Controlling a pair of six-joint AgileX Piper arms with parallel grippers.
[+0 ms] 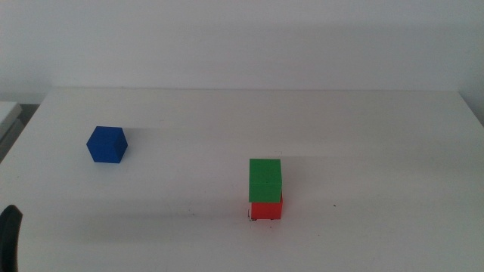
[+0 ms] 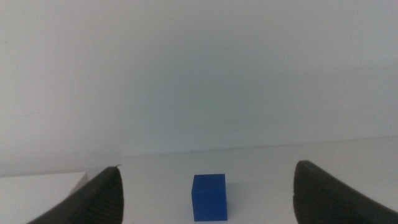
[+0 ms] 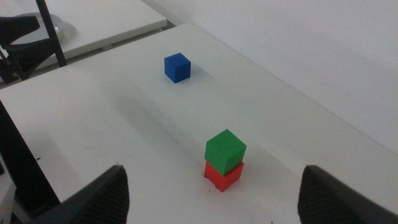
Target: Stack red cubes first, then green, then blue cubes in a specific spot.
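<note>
Middle view shows only a dark bit of the left gripper (image 1: 9,234) at the bottom edge, on the left. The right gripper (image 3: 211,205) does not show there at all. The red cube (image 1: 266,209) is mostly hidden under the green cube (image 1: 265,180), which sits right on top of it, turned a little. A tiny black mark (image 1: 250,217) peeks out at the red cube's corner; the rest of the spot is covered. No writing can be seen anywhere. Farther back and to the left, the blue cube (image 1: 107,144) sits alone on the white table (image 1: 363,128). Both grippers have their jaws wide apart and hold nothing. The blue cube lies ahead of the left gripper (image 2: 208,199), well beyond its jaws and below them. The stack lies ahead of the right gripper.
</note>
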